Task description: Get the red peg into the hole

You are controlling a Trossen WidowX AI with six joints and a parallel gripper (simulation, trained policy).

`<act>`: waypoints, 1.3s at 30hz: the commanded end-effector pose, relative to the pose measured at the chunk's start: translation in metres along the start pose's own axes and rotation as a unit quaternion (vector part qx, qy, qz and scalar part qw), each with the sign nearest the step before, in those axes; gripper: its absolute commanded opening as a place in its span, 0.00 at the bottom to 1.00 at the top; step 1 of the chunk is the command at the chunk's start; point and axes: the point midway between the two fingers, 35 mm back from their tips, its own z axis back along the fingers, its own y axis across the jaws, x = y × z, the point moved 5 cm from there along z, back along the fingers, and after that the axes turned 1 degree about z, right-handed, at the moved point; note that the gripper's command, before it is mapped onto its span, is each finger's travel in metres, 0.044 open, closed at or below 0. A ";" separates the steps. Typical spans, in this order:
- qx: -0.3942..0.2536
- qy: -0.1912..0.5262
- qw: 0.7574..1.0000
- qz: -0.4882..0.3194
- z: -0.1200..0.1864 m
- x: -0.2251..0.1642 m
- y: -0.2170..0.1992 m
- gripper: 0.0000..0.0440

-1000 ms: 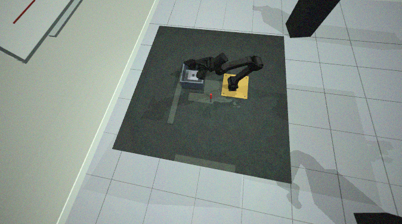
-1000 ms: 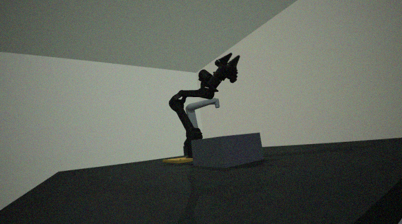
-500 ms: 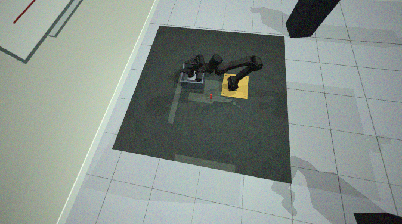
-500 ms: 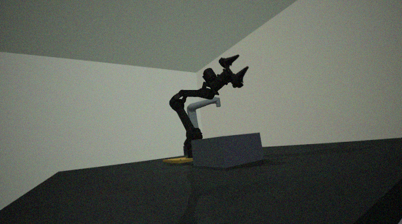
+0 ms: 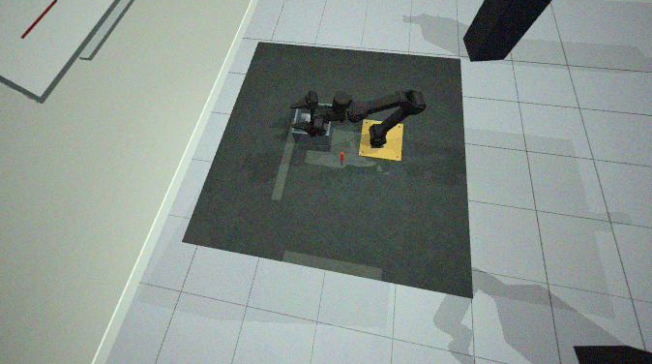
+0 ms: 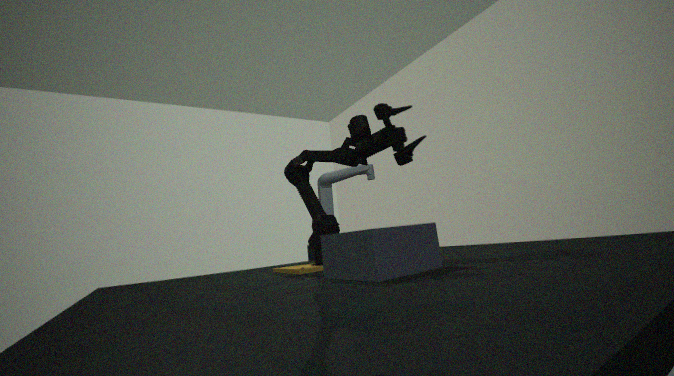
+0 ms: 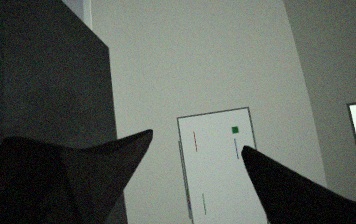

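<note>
The red peg (image 5: 342,156) is small and appears to stand upright on the dark mat, between the box and the yellow base plate but nearer the camera in the top view. The open grey-blue box (image 5: 311,141) (image 6: 375,254) stands on the mat. A light part of its inside shows between the fingers in the top view; the hole cannot be made out. My gripper (image 5: 293,116) (image 6: 418,121) (image 7: 196,141) is wide open and empty, high above the box and pointing roughly sideways. The peg is not visible in the exterior view or the wrist view.
The arm stands on a yellow base plate (image 5: 394,150) (image 6: 294,269) on the dark mat (image 5: 387,227). A grey bent post (image 6: 345,174) shows behind the arm in the exterior view. A tall black block (image 5: 518,9) is at the upper right. A whiteboard (image 7: 215,170) hangs on the wall.
</note>
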 end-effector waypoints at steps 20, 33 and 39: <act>0.177 0.158 0.924 -0.299 0.012 -0.019 0.070 1.00; 0.238 0.282 0.819 -0.438 0.035 -0.020 0.105 1.00; 0.255 0.346 0.759 -0.490 0.049 -0.018 0.120 1.00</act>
